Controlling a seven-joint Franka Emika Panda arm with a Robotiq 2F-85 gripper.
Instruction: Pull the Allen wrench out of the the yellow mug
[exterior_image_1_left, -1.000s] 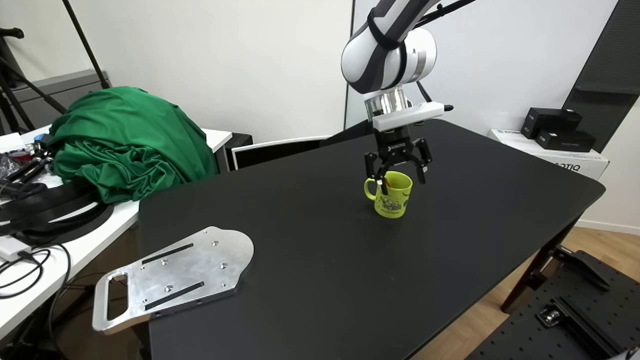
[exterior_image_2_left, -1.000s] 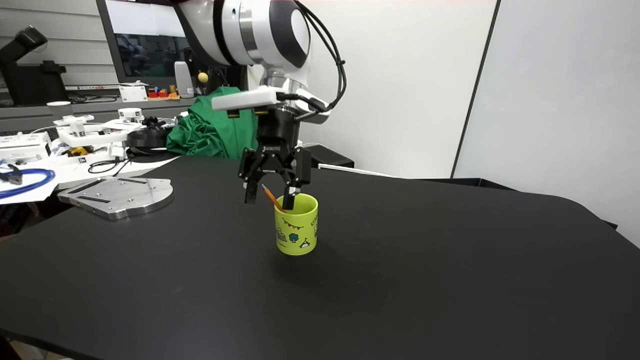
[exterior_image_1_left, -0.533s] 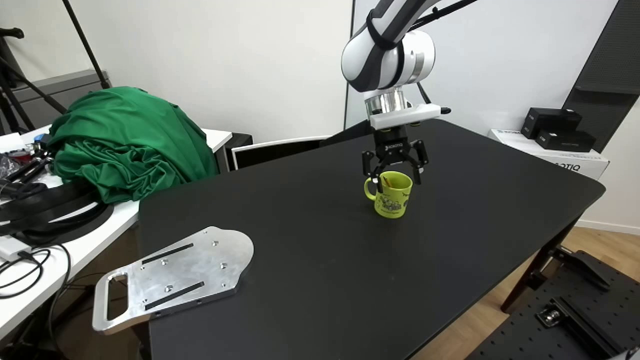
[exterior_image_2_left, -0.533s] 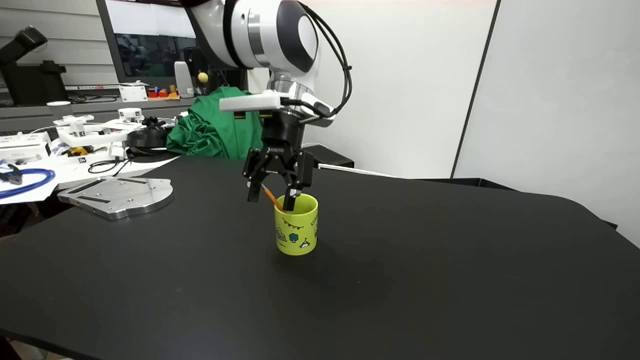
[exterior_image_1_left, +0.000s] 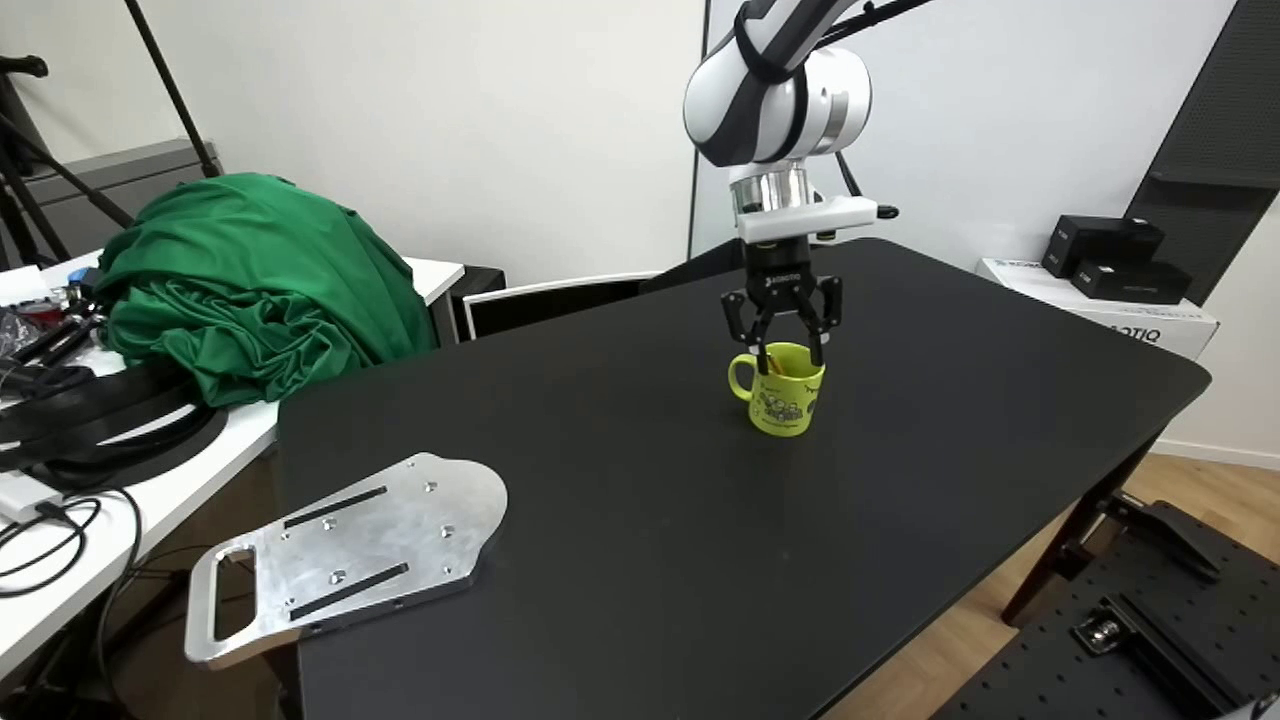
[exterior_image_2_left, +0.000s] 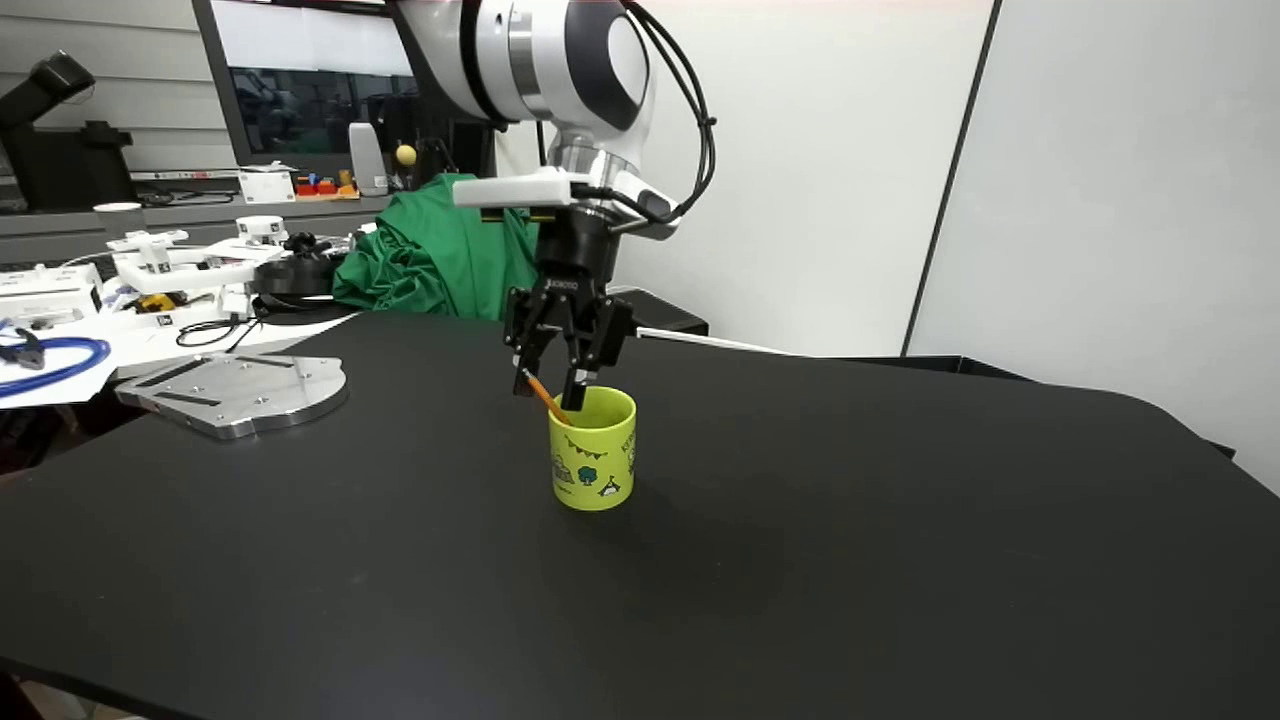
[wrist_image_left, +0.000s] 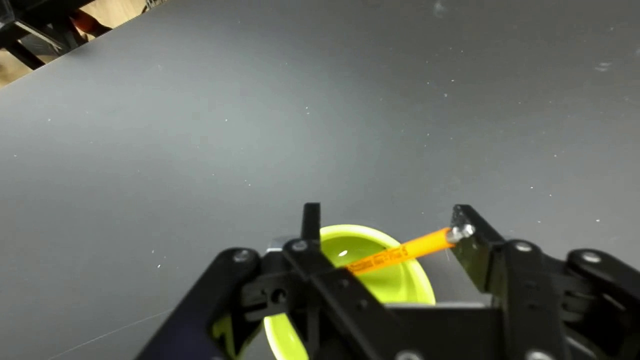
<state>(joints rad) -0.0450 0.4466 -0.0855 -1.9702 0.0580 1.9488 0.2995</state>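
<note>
The yellow mug (exterior_image_1_left: 785, 408) stands upright on the black table, and it also shows in an exterior view (exterior_image_2_left: 593, 465) and in the wrist view (wrist_image_left: 397, 282). The orange Allen wrench (exterior_image_2_left: 547, 399) leans out over the mug's rim with a silvery end. In the wrist view the Allen wrench (wrist_image_left: 400, 253) lies across the gap between the fingers. Its silvery end is at the right finger's pad; I cannot tell if they touch. Its lower part is hidden. My gripper (exterior_image_1_left: 790, 358) is partly open above the mug, the wrench between its fingers (exterior_image_2_left: 548, 388) (wrist_image_left: 390, 225) but not clamped.
A silver metal plate (exterior_image_1_left: 400, 540) with a handle slot lies at the table's edge, and it also shows in an exterior view (exterior_image_2_left: 245, 395). A green cloth (exterior_image_1_left: 250, 290) sits on a white side table. Black boxes (exterior_image_1_left: 1130, 280) stand beyond the black table (exterior_image_1_left: 620, 560).
The fingers have come closer together. The gripper has shifted slightly, so the wrench's upper end now sits between the fingers. The mug and the wrench have not visibly moved.
</note>
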